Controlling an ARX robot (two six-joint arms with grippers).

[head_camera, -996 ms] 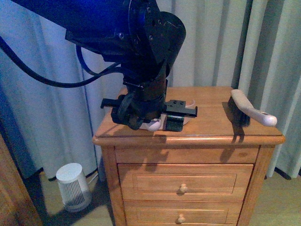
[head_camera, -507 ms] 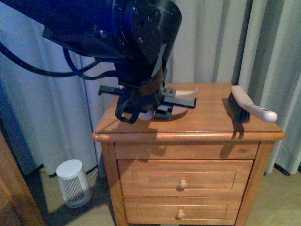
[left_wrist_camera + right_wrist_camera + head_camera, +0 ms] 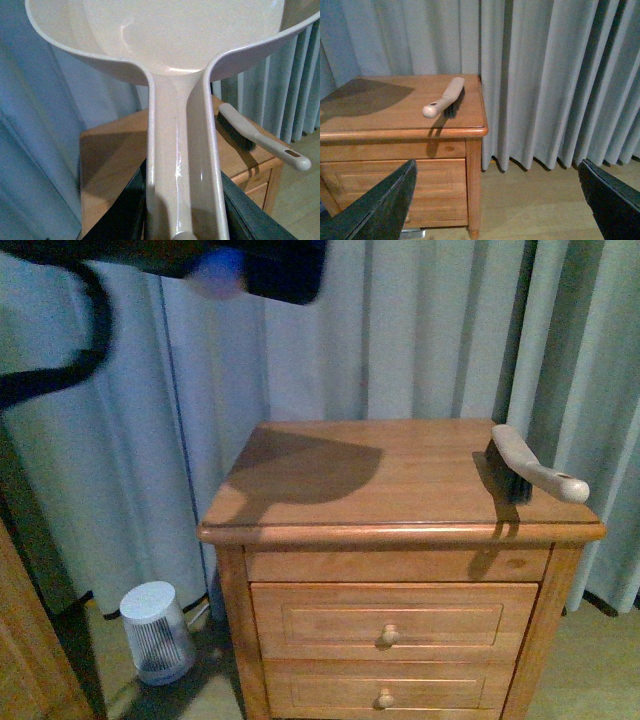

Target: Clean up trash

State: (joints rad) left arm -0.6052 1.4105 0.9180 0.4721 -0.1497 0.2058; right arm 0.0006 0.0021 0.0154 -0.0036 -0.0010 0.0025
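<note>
Fingers (image 3: 126, 207) of the left gripper (image 3: 182, 205) pressed in from either side on the handle (image 3: 182, 150) of the pinkish dustpan (image 3: 175, 40), pinching it. The pan hung in the air above the wooden nightstand (image 3: 400, 475). Seen from the left wrist, its wide bowl lay beyond the handle and filled the top part of that picture. From the front, the left arm (image 3: 250, 260) showed only as a dark, blurred bulk along the top edge, high over the nightstand, with a black cable (image 3: 60, 370) looping down from it; a broad shadow lay across the left part of the top.

The right gripper (image 3: 497, 167) was off to the right of the nightstand, near the level of its top and looking toward it and the pale curtains (image 3: 420, 330). Its two dark fingers (image 3: 385, 205) were spread wide apart with nothing between them.

A hand brush (image 3: 530, 468) with a cream handle and dark bristles lay on the right side of the nightstand top, its handle end jutting past the edge. Below the top were two drawers with round knobs (image 3: 389, 637). A small white ribbed canister (image 3: 155, 632) stood on the floor just left of the nightstand.

The tissue wad showed in none of the three views, so its place could not be told.
</note>
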